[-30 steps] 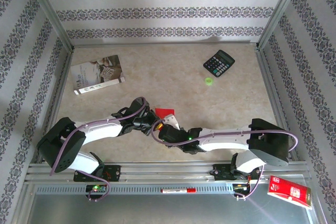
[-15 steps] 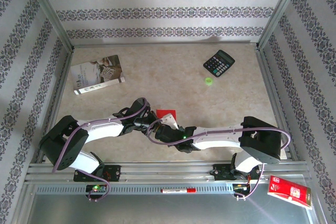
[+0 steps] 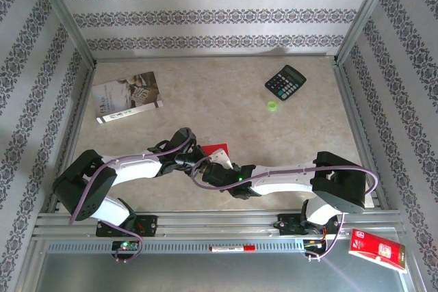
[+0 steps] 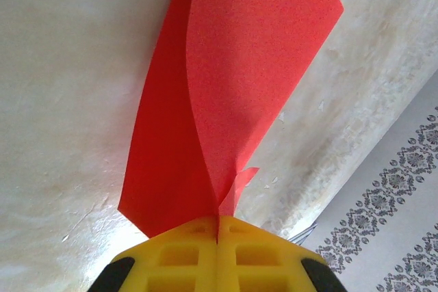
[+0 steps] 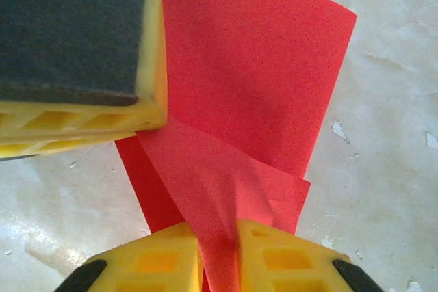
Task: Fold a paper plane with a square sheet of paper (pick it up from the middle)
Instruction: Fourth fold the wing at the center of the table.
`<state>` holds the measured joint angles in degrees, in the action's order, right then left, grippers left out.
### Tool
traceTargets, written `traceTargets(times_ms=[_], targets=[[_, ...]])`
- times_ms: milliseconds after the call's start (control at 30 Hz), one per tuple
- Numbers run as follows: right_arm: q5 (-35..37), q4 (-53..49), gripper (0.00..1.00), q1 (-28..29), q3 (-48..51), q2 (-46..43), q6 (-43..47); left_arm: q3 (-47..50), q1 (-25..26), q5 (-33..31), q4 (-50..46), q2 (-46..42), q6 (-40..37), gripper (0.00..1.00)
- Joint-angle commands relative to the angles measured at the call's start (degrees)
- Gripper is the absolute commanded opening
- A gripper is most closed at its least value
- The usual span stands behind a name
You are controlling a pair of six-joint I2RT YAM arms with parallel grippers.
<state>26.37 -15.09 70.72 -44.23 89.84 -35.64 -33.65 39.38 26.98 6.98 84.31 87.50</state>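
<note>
The square sheet of paper (image 3: 217, 147) is bright red and partly folded, lying near the table's front middle where both arms meet. In the left wrist view the paper (image 4: 233, 87) rises in a curved fold, and my left gripper (image 4: 219, 220) is shut on its near corner. In the right wrist view a loose flap of the paper (image 5: 260, 80) runs down between my right gripper's (image 5: 219, 241) yellow jaws, which are closing on it. One left finger (image 5: 75, 32) with its dark pad sits just above and left of that flap. From above, the left gripper (image 3: 194, 160) and right gripper (image 3: 209, 164) nearly touch.
A black calculator (image 3: 285, 82) and a small green cap (image 3: 272, 106) lie at the back right. A grey-white booklet (image 3: 127, 96) lies at the back left. A glossy red packet (image 3: 376, 249) rests beyond the front rail, right. Metal posts and patterned walls close in the table.
The right arm has pushed a little further left toward the left gripper, and its jaws have narrowed around the paper's flap. The left gripper has stayed shut on the paper.
</note>
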Motion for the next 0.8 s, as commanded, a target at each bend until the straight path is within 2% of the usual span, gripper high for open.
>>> traceTargets(times_ms=[0, 500, 600, 767], targets=[[1.85, -1.74, 0.16, -0.26, -0.51, 0.11, -0.17, -0.6, 0.35, 0.62, 1.98, 0.24, 0.83, 0.0], [0.2, 2.48, 0.0, -1.43, 2.75, -0.29, -1.35, 0.52, 0.35, 0.22, 3.5, 0.18, 0.57, 0.0], [0.11, 5.35, 0.0, -1.49, 4.67, -1.66, -0.34, 0.85, 0.27, -0.39, 2.92, -0.82, -0.3, 0.06], [-1.03, 11.78, 0.0, -2.07, 8.92, -4.47, 2.32, 0.15, -0.41, -1.82, -1.28, -4.73, -4.01, 0.28]])
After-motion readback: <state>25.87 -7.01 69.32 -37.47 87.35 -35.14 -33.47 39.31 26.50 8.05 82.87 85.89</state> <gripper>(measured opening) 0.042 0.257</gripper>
